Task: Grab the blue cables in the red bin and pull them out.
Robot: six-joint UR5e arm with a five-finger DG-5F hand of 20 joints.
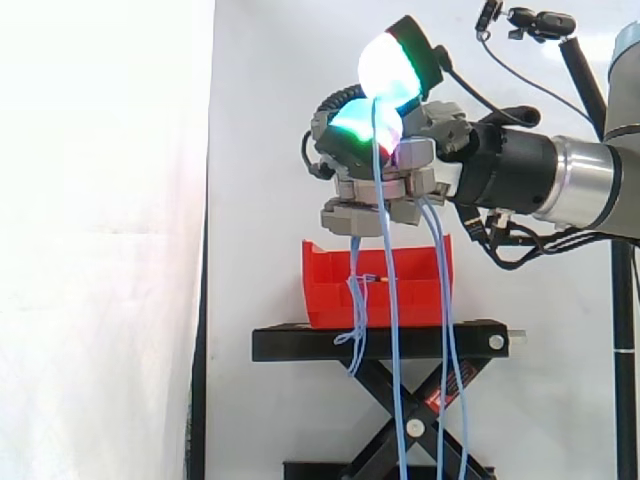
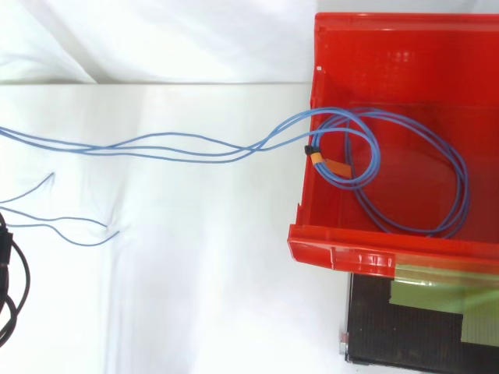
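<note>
My hand [image 1: 418,158] hovers above the red bin [image 1: 418,288], its fingers curled round a bundle of blue cables [image 1: 397,350]. The strands hang from the hand past the bin's front and down below the stand. The glowing pads [image 1: 388,68] are white and green. From above, the blue cables [image 2: 195,146] run out over the left wall of the red bin [image 2: 301,204] toward the left edge. A loop of them [image 2: 437,156] still lies coiled on the bin's floor, with a small orange tag [image 2: 321,160] near the wall.
The bin sits on a black scissor stand [image 1: 300,343], whose top [image 2: 421,335] carries green tape. A white curtain hangs behind. Loose blue cable ends [image 2: 78,226] trail at the left. A black post with a camera mount [image 1: 540,22] stands at the upper right.
</note>
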